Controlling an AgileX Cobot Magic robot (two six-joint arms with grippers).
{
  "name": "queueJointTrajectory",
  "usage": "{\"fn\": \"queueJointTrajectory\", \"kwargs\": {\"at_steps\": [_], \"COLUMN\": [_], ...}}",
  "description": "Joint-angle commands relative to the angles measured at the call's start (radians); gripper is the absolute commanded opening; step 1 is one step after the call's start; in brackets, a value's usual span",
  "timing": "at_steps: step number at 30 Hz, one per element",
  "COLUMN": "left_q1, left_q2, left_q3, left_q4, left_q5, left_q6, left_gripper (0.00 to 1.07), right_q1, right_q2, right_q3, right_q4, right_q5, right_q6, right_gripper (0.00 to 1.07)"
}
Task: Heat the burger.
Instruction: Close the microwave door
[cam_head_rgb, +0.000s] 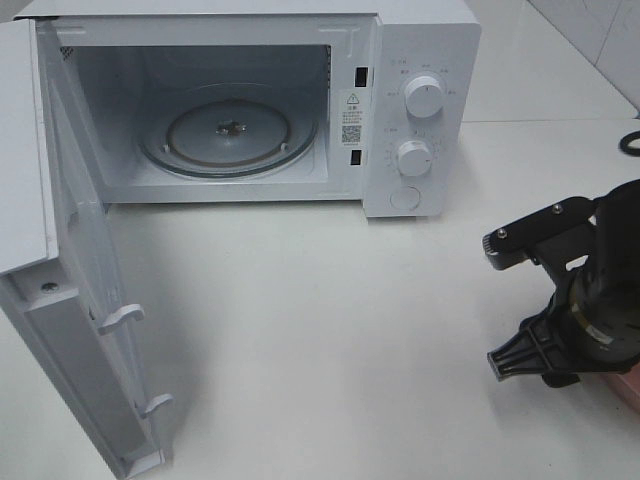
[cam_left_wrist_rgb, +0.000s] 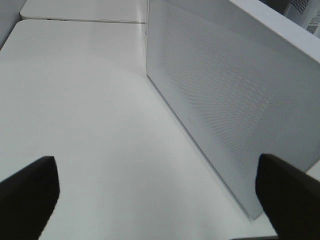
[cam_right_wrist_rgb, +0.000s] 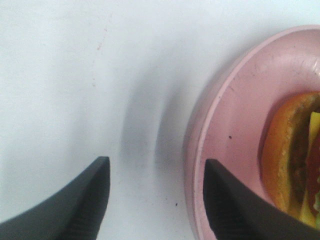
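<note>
The burger (cam_right_wrist_rgb: 292, 150) lies on a round pink plate (cam_right_wrist_rgb: 235, 120), showing its brown bun, yellow cheese and a little green; only part of it is in the right wrist view. My right gripper (cam_right_wrist_rgb: 156, 167) is open, with the plate's near rim between its fingers: one finger over the plate, the other over the bare table. In the high view the right arm (cam_head_rgb: 585, 300) covers the burger, and only a corner of the plate (cam_head_rgb: 632, 388) shows. My left gripper (cam_left_wrist_rgb: 155, 167) is open and empty, and out of the high view.
The white microwave (cam_head_rgb: 425, 130) stands at the back with its door (cam_head_rgb: 60, 330) swung wide open to the left and the glass turntable (cam_head_rgb: 228, 135) bare. The left wrist view faces the door's dotted outer face (cam_left_wrist_rgb: 225, 100). A dark part of my right arm shows at the right edge.
</note>
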Motion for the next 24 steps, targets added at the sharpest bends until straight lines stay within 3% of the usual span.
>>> {"fn": "queueJointTrajectory", "kwargs": {"at_steps": [1, 9, 15, 18, 24], "left_q1": [0.004, 0.004, 0.004, 0.004, 0.004], "left_q2": [-0.008, -0.008, -0.008, -0.008, -0.008], "left_q3": [0.004, 0.004, 0.004, 0.004, 0.004], "left_q4": [-0.001, -0.001, -0.001, -0.001, -0.001], "left_q5": [-0.005, -0.005, -0.005, -0.005, -0.005], "left_q6": [-0.005, -0.005, -0.005, -0.005, -0.005], "left_gripper": [1.0, 1.0, 1.0, 1.0, 1.0], "right_q1": [-0.002, -0.002, -0.002, -0.002, -0.002], "right_q2": [-0.065, -0.296, -0.473, -0.545, -0.711], "right_q3": [-0.001, -0.001, -0.001, -0.001, -0.001], "right_q4": [0.054, 0.267, 0.473, 0.581, 0.633], "right_q5": [-0.005, -0.012, 0.002, 0.012, 0.094], "right_q6": [-0.08, -0.35, -0.594, -0.696, -0.792], "right_gripper": [0.55, 0.59, 0.75, 0.77, 0.76]}}
